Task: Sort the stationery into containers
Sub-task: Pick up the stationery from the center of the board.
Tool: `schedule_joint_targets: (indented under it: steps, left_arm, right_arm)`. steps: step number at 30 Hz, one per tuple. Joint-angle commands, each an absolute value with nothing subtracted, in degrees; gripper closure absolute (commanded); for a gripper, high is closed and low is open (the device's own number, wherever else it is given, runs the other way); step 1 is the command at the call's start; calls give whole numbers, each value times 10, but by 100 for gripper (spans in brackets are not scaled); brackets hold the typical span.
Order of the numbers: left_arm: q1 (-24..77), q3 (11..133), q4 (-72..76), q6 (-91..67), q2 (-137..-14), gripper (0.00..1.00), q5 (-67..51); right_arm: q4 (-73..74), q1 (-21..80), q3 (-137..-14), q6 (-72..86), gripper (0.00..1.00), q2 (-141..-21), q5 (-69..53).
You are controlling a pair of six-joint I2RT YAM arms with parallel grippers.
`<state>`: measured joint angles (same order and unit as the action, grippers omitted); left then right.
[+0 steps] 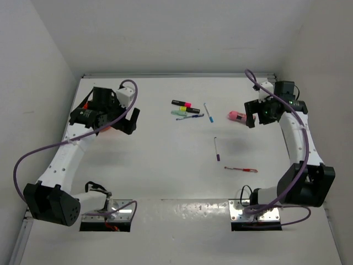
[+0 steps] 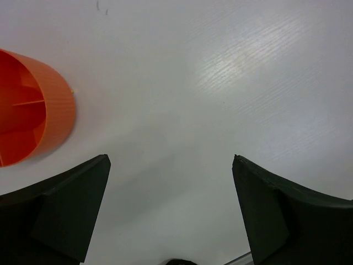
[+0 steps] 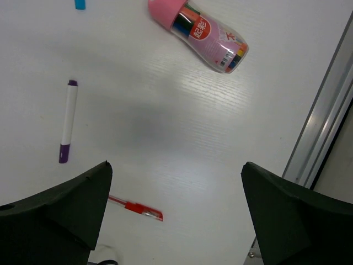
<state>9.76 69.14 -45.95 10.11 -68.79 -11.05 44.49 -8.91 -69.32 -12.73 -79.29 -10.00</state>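
- Right gripper (image 1: 256, 118) hangs with its jaws spread wide and nothing between them, just beside the pink tube (image 3: 201, 33), on the side toward the arm bases.
- Left gripper (image 1: 129, 122) is just as wide and just as empty, far across the table from the pink tube and next to the orange bowl (image 2: 52, 110).
- We read this as the start: nothing is sorted and the first pick is not yet made. The right arm looks best placed for it.
- The white pen with the purple tip (image 3: 67, 122) lies left of the pink tube and nearer the bases, and the red pen (image 3: 138, 208) nearer the bases again.
- A thin blue pen (image 1: 208, 112) lies just left of the pink tube. Further left are a black highlighter (image 1: 181, 104) and a green highlighter (image 1: 182, 112), close together.
- For a clean pick, we would turn the wrist so the jaws cross the barrel at mid-length. We would then drop until the tips nearly brush the table, and only then close, because a thin pen may roll or skid away.
- From above, the bowl is almost wholly under the left wrist. The wrist view cuts it at the frame edge and shows ribs inside, but we cannot count its compartments.
- We can find one other container, the pink tube of markers.
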Motion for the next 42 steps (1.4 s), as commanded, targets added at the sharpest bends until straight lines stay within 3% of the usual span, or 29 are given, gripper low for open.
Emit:
schedule_joint_targets:
  steps: [1, 5, 12, 23, 42]
  left_arm:
    - [105, 693, -446, 115, -665, 0, -132]
    - [101, 719, -475, 157, -697, 0, -232]
    - [89, 749, -502, 203, -769, 0, -374]
    - [84, 739, -519, 238, -802, 0, -351]
    - [53, 726, -501, 233, -831, 1, -350]
  right_arm:
    - [436, -89, -714, -196, 1, -810, -86]
    - [466, -89, -785, -279, 2, -899, -86]
    - [463, -83, -900, -393, 12, -1051, -85]
    - [473, -62, -1048, -505, 23, -1229, -105]
    - [486, -32, -1033, -551, 34, -1313, -90]
